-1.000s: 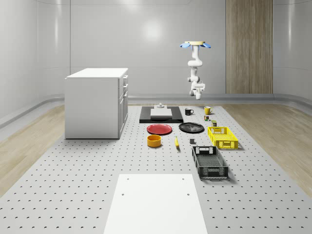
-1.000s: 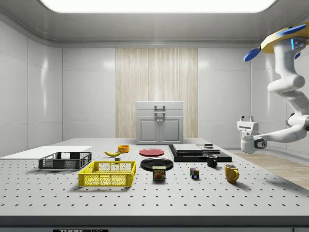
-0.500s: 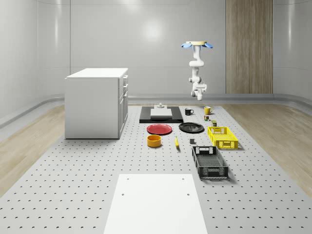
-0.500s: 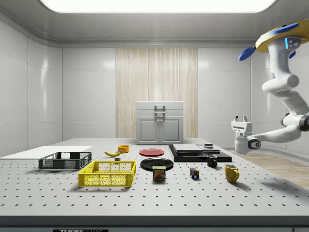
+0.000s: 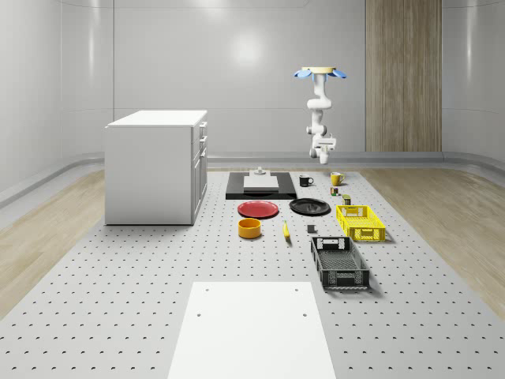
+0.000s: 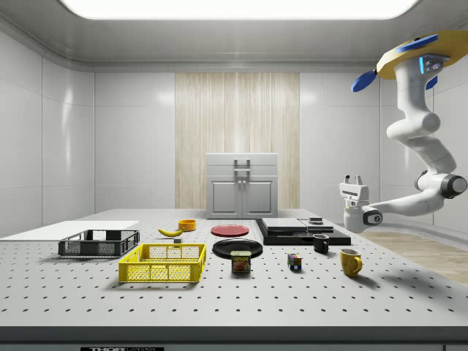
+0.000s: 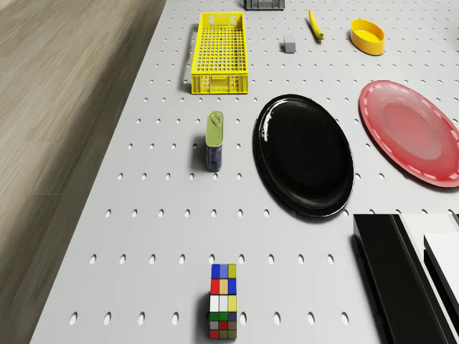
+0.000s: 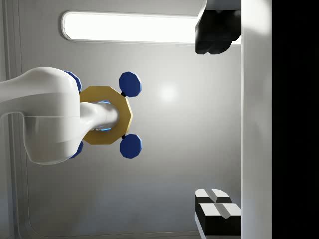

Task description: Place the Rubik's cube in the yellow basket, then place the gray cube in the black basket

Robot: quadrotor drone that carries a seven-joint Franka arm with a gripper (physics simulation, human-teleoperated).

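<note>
Perforated gray table (image 5: pixel 118 300), wood floor around; drone (image 6: pixel 409 60) hovering; end effector (image 6: pixel 355 179) fingers apart.

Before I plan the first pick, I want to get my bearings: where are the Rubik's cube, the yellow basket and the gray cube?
Rubik's cube (image 7: pixel 224 301), drone view, top face.
yellow basket (image 7: pixel 221 84), drone view, near end wall.
gray cube (image 7: pixel 290 44), drone view, top face.

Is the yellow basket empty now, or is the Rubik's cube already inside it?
Empty. The yellow basket holds nothing, and the Rubik's cube stands on the table, apart from it.
</note>
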